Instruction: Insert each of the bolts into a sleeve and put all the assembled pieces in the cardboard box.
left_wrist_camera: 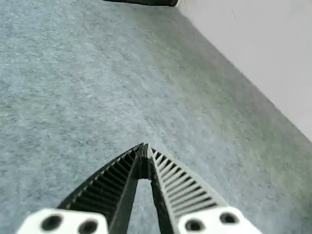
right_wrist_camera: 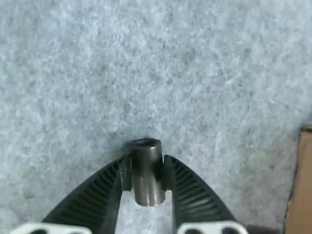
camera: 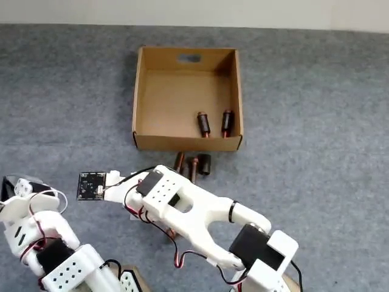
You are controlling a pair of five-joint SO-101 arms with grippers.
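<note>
While the right gripper (right_wrist_camera: 145,165) sat low over the coarse grey carpet (right_wrist_camera: 146,63), its ribbed black fingers (right_wrist_camera: 105,195) were narrowed onto a short dark metal sleeve (right_wrist_camera: 146,183). They pinched the smooth barrel on both sides, and its open bore pointed away from the wrist. The sleeve looked stiff, small and dense. Its polished surface would probably slip or swivel in a loose grip, so a hold across the middle of the barrel seemed best, since it left the bore free for a bolt.

The left gripper (left_wrist_camera: 145,151) had its toothed fingers pressed together on nothing, above bare carpet beside a pale wall (left_wrist_camera: 263,58).

Farther out, two slim copper-coloured bolts (camera: 179,161) and another dark sleeve (camera: 205,163) lay close together just outside the near wall of the brown cardboard box (camera: 137,91). The bolts would be rigid and likely to roll, and were best taken by the shank.

Inside the open-topped box, two assembled pieces (camera: 203,123) lay side by side near that same wall, each a dark sleeve with a copper end showing.
</note>
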